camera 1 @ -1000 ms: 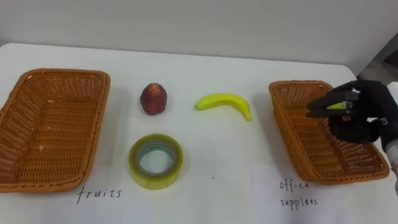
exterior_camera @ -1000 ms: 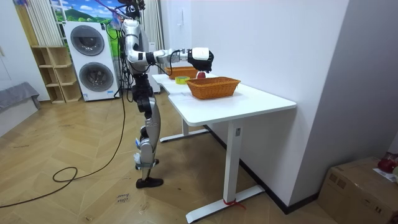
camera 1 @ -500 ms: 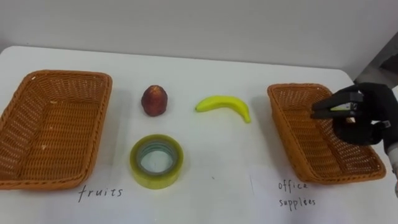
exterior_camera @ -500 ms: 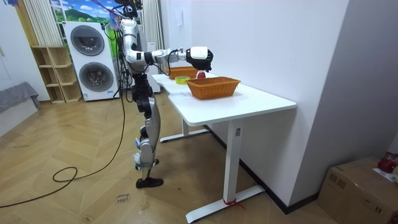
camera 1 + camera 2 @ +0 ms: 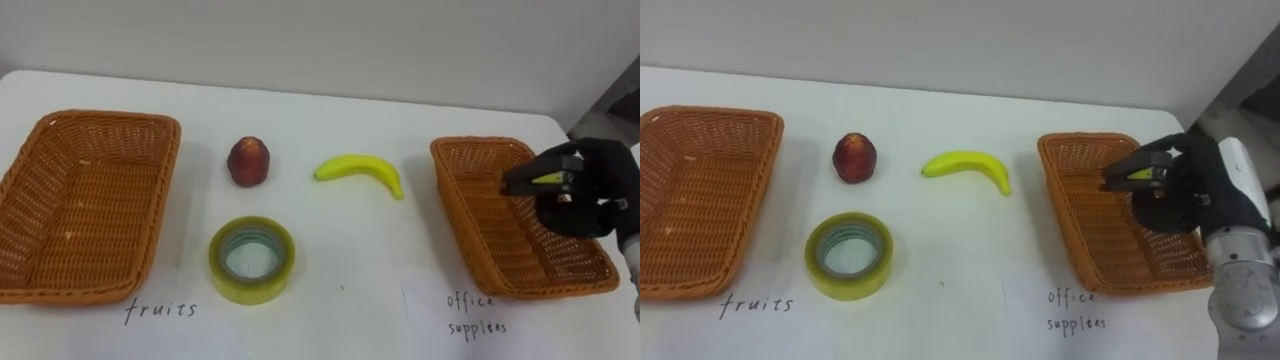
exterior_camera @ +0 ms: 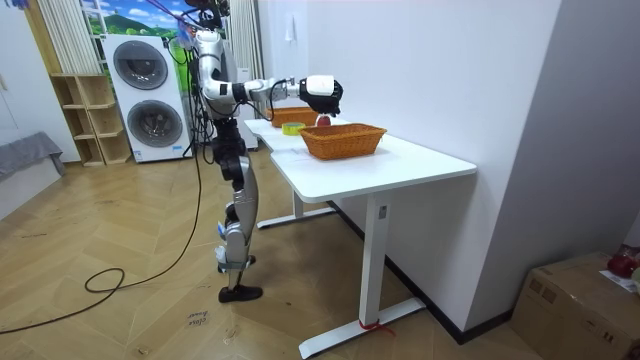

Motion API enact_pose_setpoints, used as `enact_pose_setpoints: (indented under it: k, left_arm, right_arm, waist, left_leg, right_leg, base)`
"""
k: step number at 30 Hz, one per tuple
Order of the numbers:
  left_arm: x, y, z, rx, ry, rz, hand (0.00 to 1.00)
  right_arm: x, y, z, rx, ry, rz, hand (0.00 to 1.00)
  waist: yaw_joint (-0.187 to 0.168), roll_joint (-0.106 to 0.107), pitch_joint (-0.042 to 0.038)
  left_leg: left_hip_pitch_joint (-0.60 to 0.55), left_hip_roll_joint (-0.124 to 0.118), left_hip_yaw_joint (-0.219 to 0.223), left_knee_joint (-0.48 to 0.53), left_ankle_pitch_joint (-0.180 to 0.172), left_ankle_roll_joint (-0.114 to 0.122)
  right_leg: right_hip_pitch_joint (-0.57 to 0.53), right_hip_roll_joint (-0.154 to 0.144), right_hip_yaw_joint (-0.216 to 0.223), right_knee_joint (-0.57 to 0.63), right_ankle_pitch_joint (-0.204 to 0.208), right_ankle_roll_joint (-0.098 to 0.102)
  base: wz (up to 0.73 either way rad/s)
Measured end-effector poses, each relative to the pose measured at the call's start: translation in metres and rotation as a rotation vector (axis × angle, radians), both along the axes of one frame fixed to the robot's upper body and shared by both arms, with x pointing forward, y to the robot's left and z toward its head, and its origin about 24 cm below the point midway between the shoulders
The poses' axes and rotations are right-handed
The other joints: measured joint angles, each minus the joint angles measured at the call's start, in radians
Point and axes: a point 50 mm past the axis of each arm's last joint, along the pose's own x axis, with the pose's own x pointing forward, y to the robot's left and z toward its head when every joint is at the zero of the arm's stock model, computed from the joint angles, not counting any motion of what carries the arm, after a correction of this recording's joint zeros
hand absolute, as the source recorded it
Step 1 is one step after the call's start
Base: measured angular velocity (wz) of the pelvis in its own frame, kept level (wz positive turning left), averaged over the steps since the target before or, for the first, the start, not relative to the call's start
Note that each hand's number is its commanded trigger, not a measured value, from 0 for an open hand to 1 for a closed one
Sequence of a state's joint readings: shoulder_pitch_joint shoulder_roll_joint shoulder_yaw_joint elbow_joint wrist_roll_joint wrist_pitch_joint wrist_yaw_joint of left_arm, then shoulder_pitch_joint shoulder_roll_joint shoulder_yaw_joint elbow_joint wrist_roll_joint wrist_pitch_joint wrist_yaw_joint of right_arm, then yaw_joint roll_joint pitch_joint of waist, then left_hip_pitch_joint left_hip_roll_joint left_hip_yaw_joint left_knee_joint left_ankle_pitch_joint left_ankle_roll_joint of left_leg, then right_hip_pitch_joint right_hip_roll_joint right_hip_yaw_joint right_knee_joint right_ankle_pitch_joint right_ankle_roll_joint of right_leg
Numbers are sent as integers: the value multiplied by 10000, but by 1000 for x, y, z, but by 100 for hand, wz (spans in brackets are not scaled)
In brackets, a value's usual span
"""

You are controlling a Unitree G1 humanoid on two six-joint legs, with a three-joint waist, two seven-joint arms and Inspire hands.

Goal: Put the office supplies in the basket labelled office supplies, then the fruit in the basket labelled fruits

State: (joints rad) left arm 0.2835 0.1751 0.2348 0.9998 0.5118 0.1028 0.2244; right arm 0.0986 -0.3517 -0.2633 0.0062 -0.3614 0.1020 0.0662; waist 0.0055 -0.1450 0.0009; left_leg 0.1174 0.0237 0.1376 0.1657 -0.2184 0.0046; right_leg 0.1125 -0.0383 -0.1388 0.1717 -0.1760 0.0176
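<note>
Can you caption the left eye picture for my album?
Right hand pinches a small black and yellow item over the office-supplies basket; banana, red fruit and tape roll lie on the white table.

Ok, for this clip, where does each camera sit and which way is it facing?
Left eye view: on the head, looking down at the white table; the right hand shows, pinching a small black and yellow item over the right basket.
Right eye view: beside it, same aim, same hand plus forearm.
Room view: out on the floor, facing the table's end; whole robot standing.
Shared: both eyes show the banana, tape roll.
</note>
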Motion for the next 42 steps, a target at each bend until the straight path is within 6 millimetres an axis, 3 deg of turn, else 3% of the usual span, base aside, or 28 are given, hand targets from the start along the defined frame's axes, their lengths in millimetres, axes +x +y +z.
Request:
enact_pose_setpoints:
  k: [10, 13, 14, 26, 42]
  left_arm:
    - [1, 0, 0, 2, -24, -17, 0]
    - [1, 0, 0, 0, -21, -22, 0]
    - [1, 0, 0, 2, -19, -23, 0]
    - [1, 0, 0, 8, -9, -19, 0]
    - [3, 1, 1, 51, -42, -17, 0]
  right_arm:
    - [-1, -1, -5, 46, 233, -48, 98]
    - [-1, -1, -6, 51, 260, -37, 16]
    - [-1, -1, -6, 58, 284, -30, 0]
    - [-1, 0, -7, 129, 419, 103, 0]
    - [-1, -1, -8, 98, 487, 54, 0]
  waist:
    - [13, 125, 11]
    - [14, 148, 11]
    - [13, 152, 10]
    - [17, 156, -31]
    - [20, 169, -30]
  left_leg:
    - [-5, 1, 3, 0, 0, 0]
    - [-3, 0, 3, 1, 0, 0]
    - [-9, -1, -12, 5, 0, 0]
    - [-17, -2, -10, 5, 0, 0]
    - [-20, 0, -11, 6, 0, 0]
  right_leg:
    - [-6, 3, 0, 1, 0, 0]
    - [-6, 3, 0, 1, 0, 0]
    - [-4, 3, -5, -2, 0, 0]
    - [1, 4, -14, -1, 0, 0]
    - [-2, 6, -14, -1, 0, 0]
  base:
    - [0]
    - [0]
    - [0]
    - [0]
    - [0]
